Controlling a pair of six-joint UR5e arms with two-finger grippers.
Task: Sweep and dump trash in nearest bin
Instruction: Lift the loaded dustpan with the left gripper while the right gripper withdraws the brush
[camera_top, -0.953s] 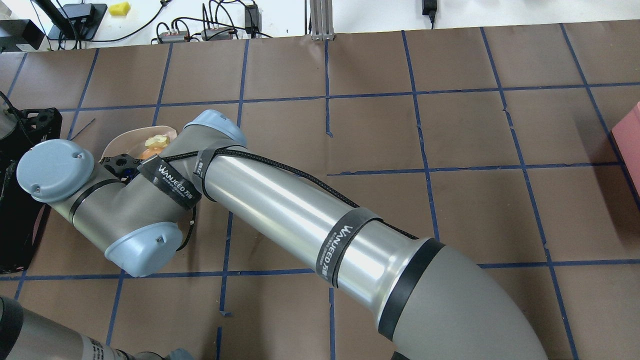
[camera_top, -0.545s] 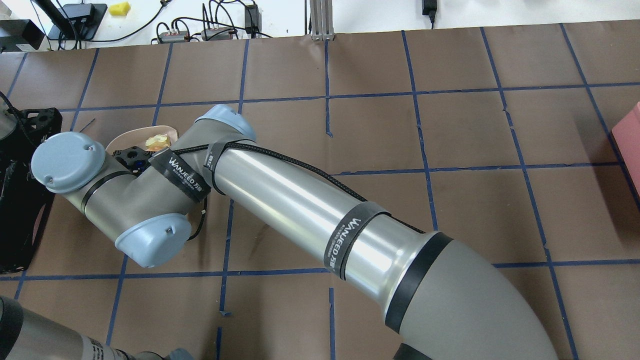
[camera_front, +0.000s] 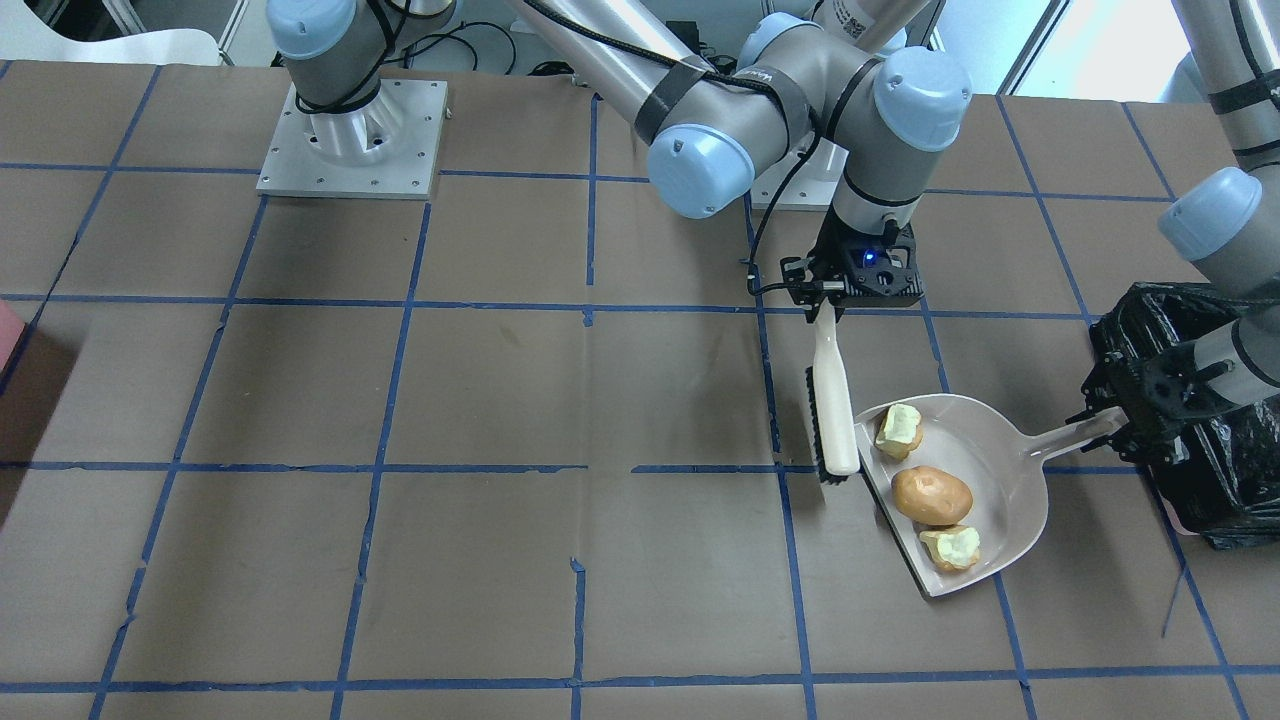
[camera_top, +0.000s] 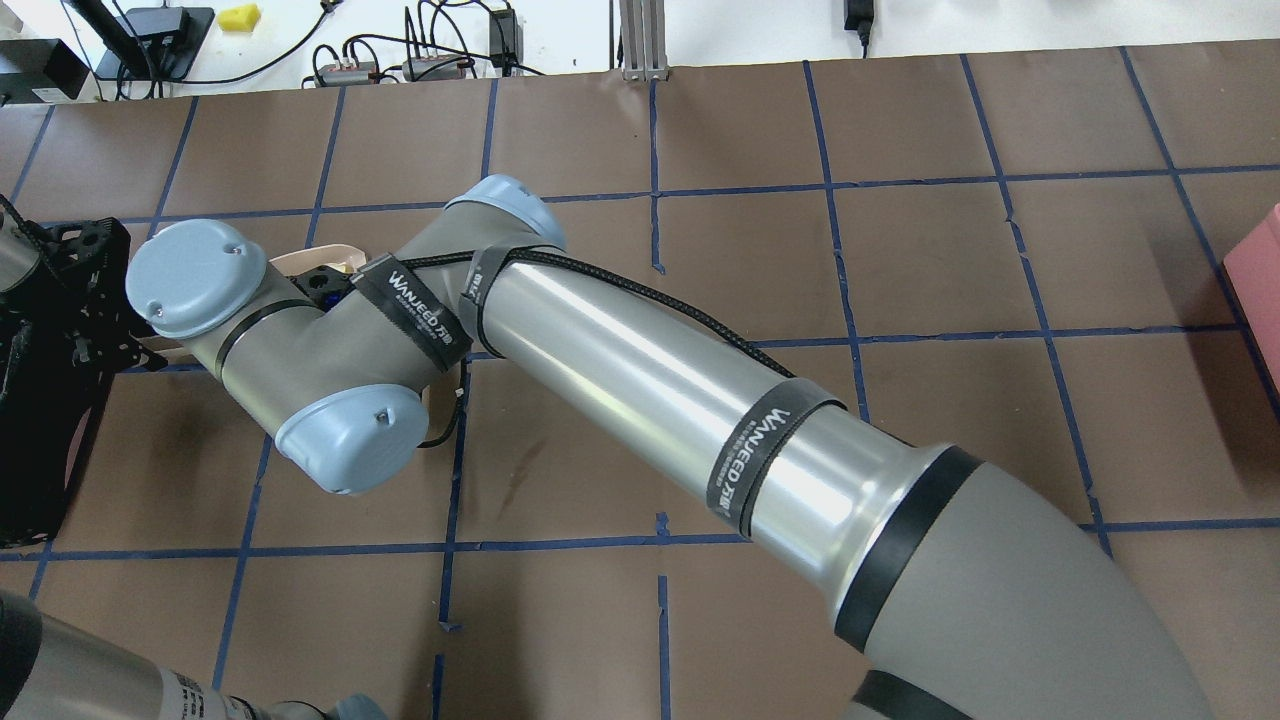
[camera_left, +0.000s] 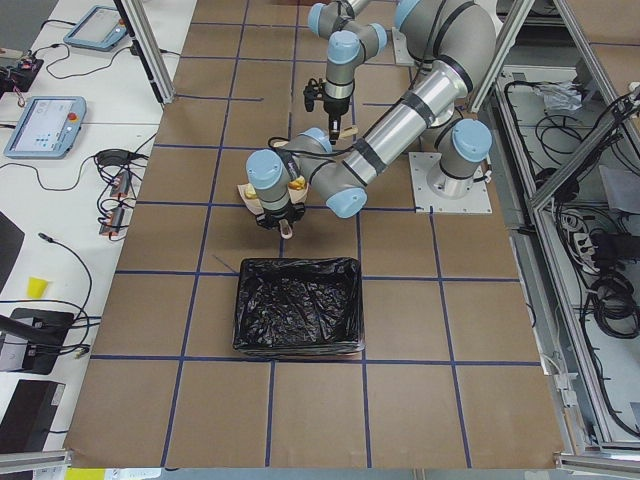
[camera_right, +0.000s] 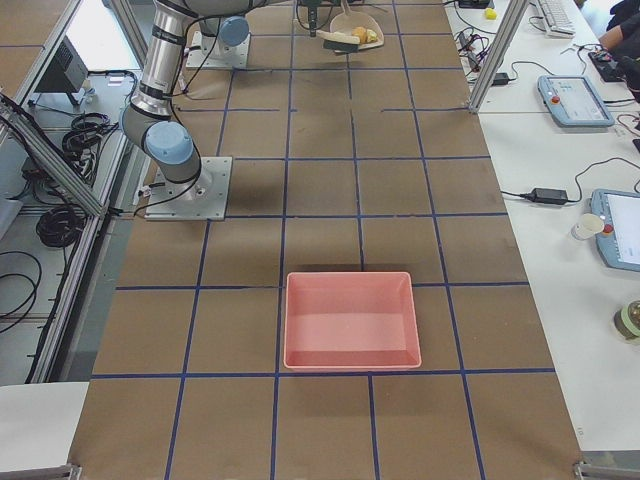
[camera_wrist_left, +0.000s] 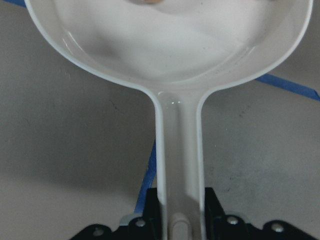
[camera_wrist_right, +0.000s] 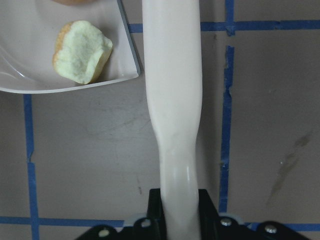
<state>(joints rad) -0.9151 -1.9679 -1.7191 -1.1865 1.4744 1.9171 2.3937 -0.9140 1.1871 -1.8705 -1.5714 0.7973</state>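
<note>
Brown paper-covered bench marked with a blue tape grid, spreading out under and around the dustpan. Just past the dustpan's handle end, a rectangular bin lined with crinkled black plastic. Well apart from the dustpan, far off on its open side, a pink tub.

Dustpan itself pale and glossy, straight lip facing away from the bin, all the trash lying inside it. Just beside the lip, at the dustpan's corner nearer the robot, a white hand brush with dark bristles, lying roughly along that lip.

At the tip of the dustpan's handle, the left gripper, jaws closed narrow around that handle. On the robot side of the dustpan, the right gripper, jaws clamped on the brush's handle.

Near the middle of the dustpan and close to the lip, a golden-brown oval roll. Two smaller torn pieces with pale insides: first chunk in the dustpan's corner beside the brush, second chunk toward the opposite corner, just beside the roll.
</note>
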